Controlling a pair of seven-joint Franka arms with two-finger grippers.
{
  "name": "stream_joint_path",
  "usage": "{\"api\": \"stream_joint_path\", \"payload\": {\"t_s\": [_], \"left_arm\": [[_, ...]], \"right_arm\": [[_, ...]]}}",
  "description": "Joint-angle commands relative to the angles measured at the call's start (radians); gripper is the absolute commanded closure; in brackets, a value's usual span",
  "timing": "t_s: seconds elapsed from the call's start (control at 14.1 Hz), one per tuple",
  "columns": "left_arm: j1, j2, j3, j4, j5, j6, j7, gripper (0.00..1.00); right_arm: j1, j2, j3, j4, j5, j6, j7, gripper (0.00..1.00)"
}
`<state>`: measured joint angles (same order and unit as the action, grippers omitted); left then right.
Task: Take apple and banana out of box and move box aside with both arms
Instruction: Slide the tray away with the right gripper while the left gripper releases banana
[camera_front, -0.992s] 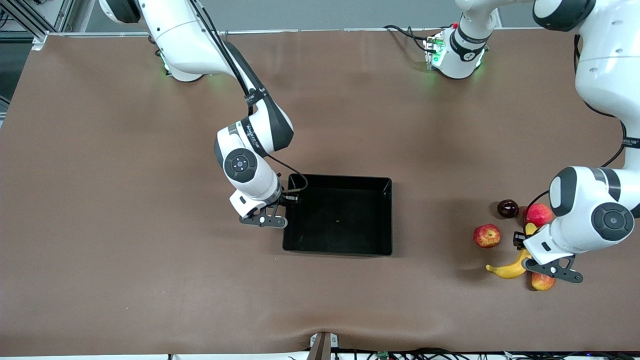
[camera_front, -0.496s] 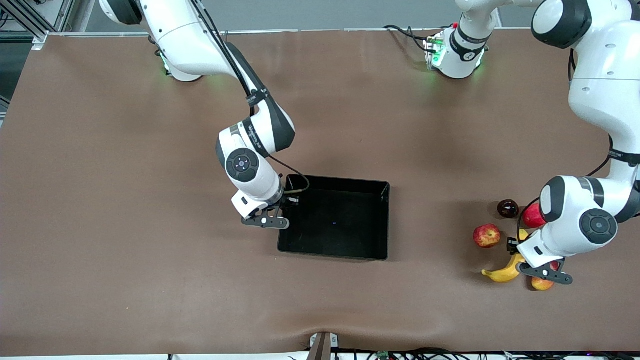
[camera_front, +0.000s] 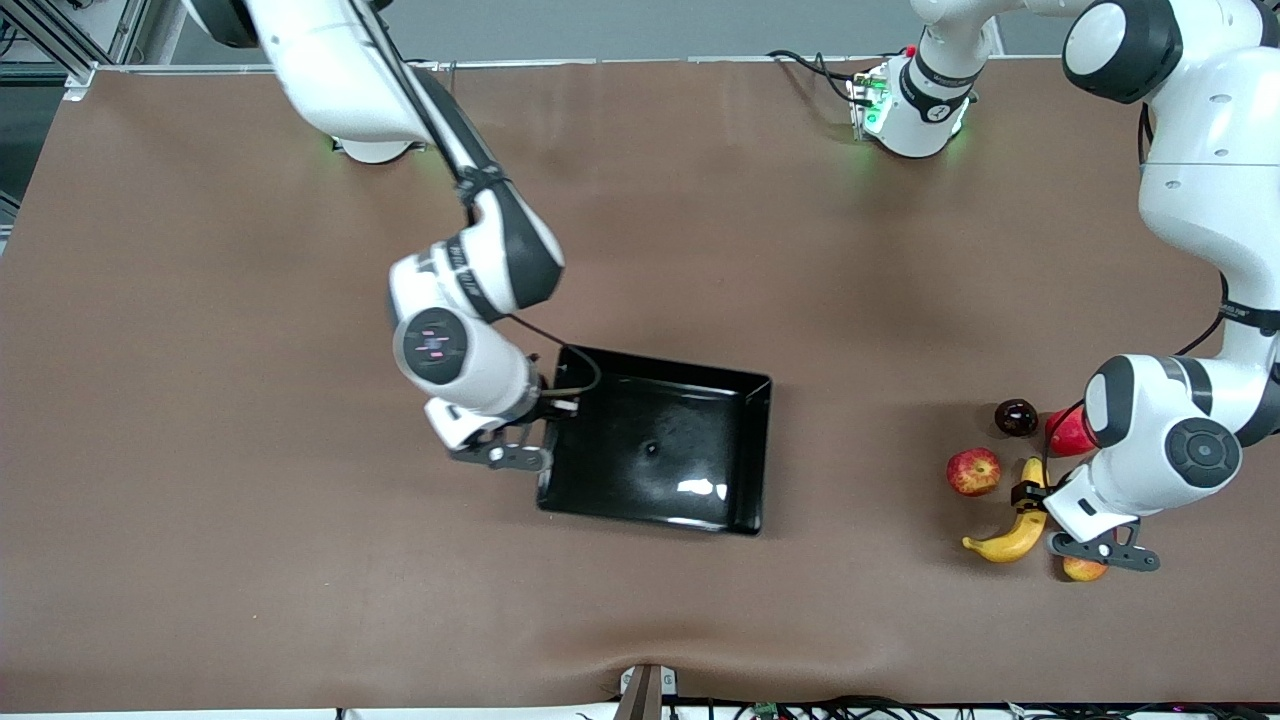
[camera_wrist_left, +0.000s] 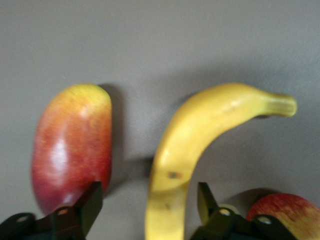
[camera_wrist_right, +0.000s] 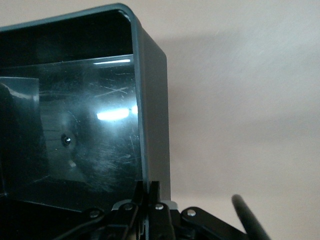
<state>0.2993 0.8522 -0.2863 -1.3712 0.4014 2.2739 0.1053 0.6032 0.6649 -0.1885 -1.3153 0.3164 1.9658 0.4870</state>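
several fruits are already lying outside the box (camera_front: 690, 440), so by my judgement only the shared box move is remaining. starting at the right arm's end of the table, the right gripper (camera_front: 548, 425) is pinching the box's nine o'clock wall, its fingers closed on the thin black rim, and that end seems to be riding slightly tilted. the box is sitting empty near the table's middle, its long axis running roughly nine to three o'clock in the front view. well apart at its three o'clock, the apple (camera_front: 973, 472) is resting on the table, with the banana (camera_front: 1010, 535) lying just beside it at five o'clock, curving up toward one o'clock. the left gripper (camera_wrist_left: 149, 192) is standing spread open astride the banana's upper part, gripping nothing, with a mango-like fruit (camera_front: 1085, 568) beside it. the free three o'clock wall is facing this gripper, lying at nine o'clock from it, so the left arm is looking like the one to take that wall.
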Motion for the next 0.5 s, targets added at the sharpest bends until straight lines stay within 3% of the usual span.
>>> {"api": "stream_joint_path", "payload": {"t_s": [0.0,0.42], "left_arm": [[0.001,-0.099,-0.017,-0.017,-0.004,-0.085,-0.009,0.00],[0.003,-0.312,-0.062,-0.026,-0.078,-0.344,-0.067,0.00]], "right_arm": [[-0.112,-0.086,0.015,-0.015,0.042,-0.124,-0.123,1.00],[-0.356,-0.220,0.012,-0.162,0.033,-0.185,-0.388,1.00]]}}
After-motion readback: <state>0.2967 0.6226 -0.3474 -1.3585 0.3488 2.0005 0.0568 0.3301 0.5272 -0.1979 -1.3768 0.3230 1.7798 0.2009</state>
